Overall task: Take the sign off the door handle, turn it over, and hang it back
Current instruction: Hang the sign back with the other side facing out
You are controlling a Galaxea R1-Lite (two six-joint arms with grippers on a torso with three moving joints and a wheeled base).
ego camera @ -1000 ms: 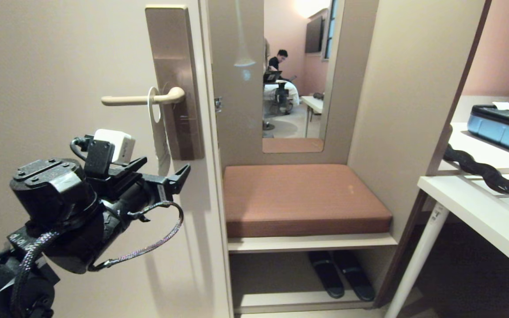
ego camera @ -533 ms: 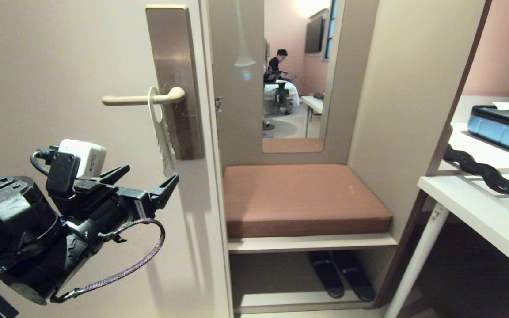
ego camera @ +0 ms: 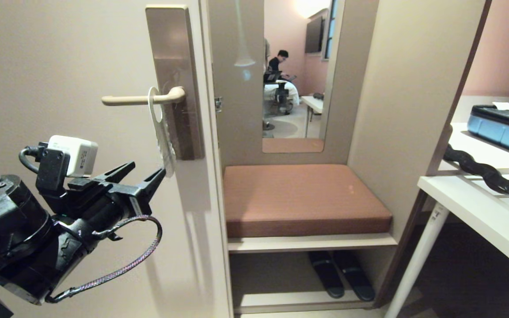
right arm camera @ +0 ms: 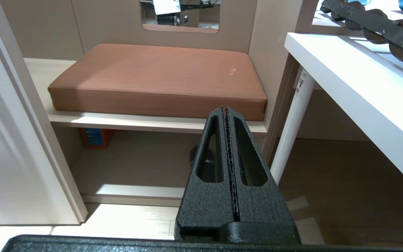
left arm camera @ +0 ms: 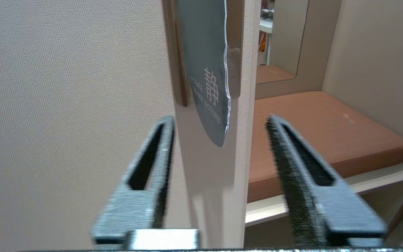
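Against the cream door (ego camera: 60, 57), the sign (left arm camera: 206, 80) hangs just beyond the parted fingers (left arm camera: 292, 164).

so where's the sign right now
In the head view the sign hangs from the door handle, left of centre, in front of the bronze plate. Its lower tip sits just above the open left gripper, untouched.

The left tool (left arm camera: 220, 129) stands with its two fingers (left arm camera: 152, 164) spread apart, nothing between them. At twelve o'clock from the gap hangs the sign (left arm camera: 206, 70), blue-grey face showing white lettering, its rounded lower tip just above the fingertips, apart from both. Behind it: the bronze plate (left arm camera: 234, 52) on the cream door (left arm camera: 65, 105). At three o'clock lies a brown cushion (left arm camera: 313, 129).
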